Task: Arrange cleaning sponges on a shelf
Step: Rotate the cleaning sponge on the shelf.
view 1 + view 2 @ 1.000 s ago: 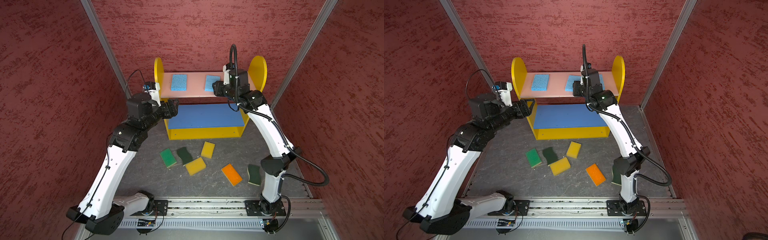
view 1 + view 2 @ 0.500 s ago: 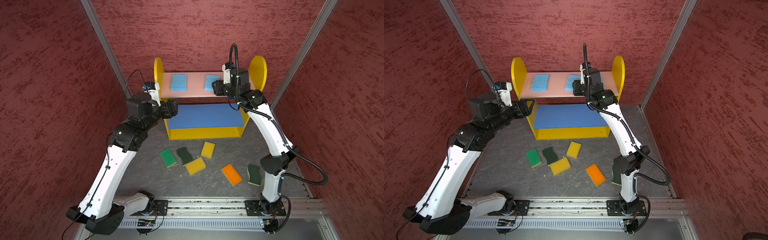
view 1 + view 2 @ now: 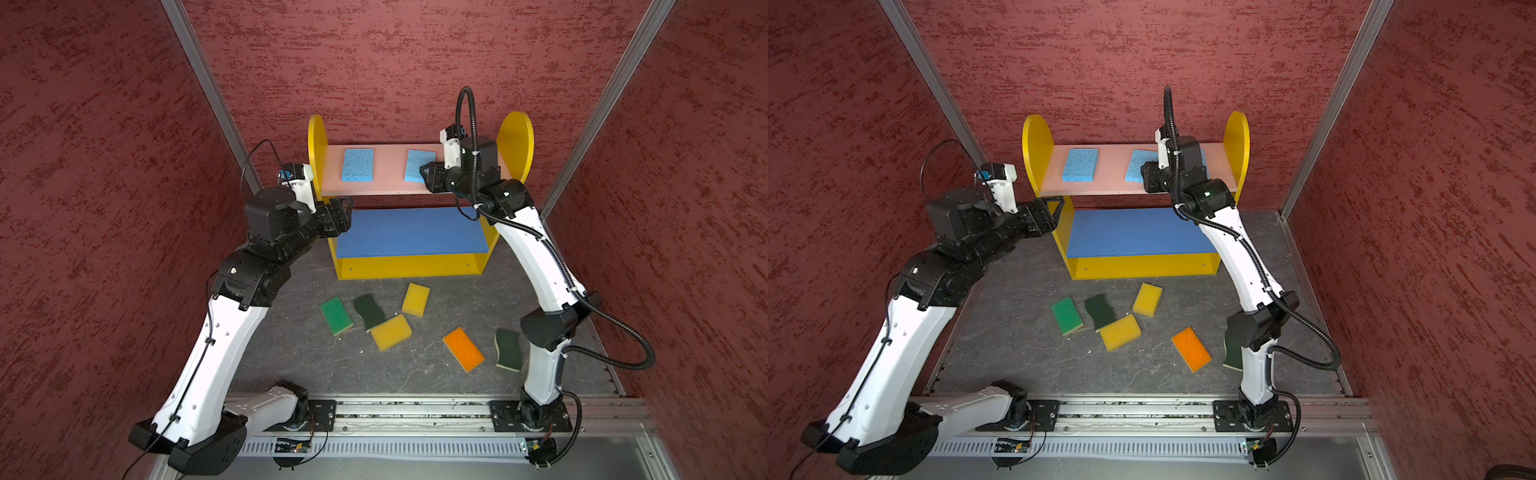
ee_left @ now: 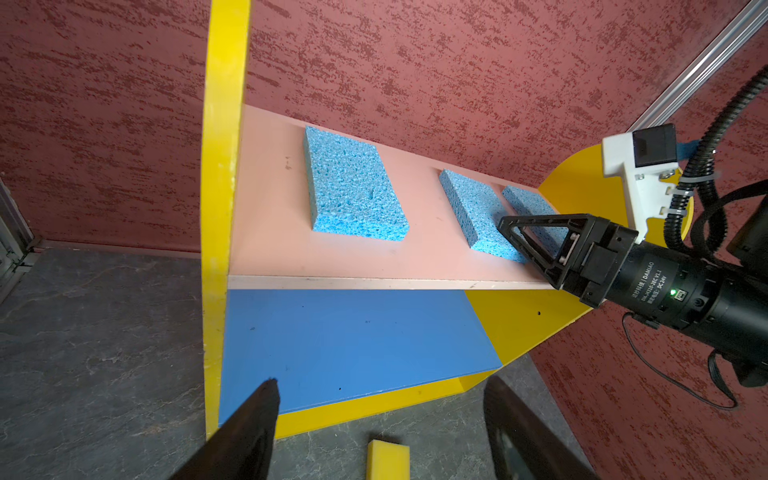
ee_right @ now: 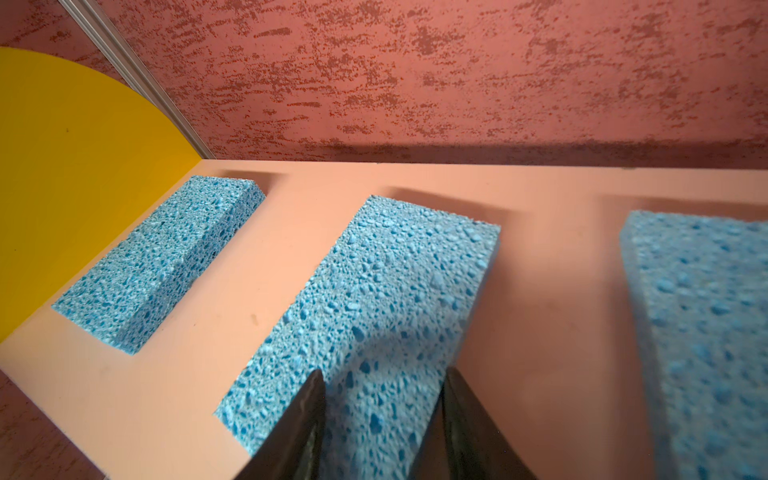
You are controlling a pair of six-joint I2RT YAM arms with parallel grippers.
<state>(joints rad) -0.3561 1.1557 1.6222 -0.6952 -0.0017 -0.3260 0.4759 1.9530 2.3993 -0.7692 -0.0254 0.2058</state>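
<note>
The shelf (image 3: 388, 179) stands at the back, and three light blue sponges lie flat on its pink top board. In both top views I see the left one (image 3: 357, 164) (image 3: 1079, 164) and the middle one (image 3: 417, 164) (image 3: 1138, 165); the third (image 4: 530, 201) lies behind the right arm. My right gripper (image 3: 428, 175) (image 5: 384, 374) hovers just over the near end of the middle sponge (image 5: 374, 291), jaws partly apart and gripping nothing. My left gripper (image 3: 343, 208) (image 4: 380, 380) is open and empty beside the shelf's left panel.
On the grey floor in front of the shelf lie a bright green sponge (image 3: 336, 315), a dark green one (image 3: 369, 311), two yellow ones (image 3: 415, 299) (image 3: 390, 332), an orange-topped one (image 3: 463, 348) and another dark green one (image 3: 508, 349) by the right arm's base. Red walls close in on three sides.
The right wrist has shifted only very slightly above the top board. The middle blue sponge and the left arm have shifted slightly left; the other sponges stay where they were.
</note>
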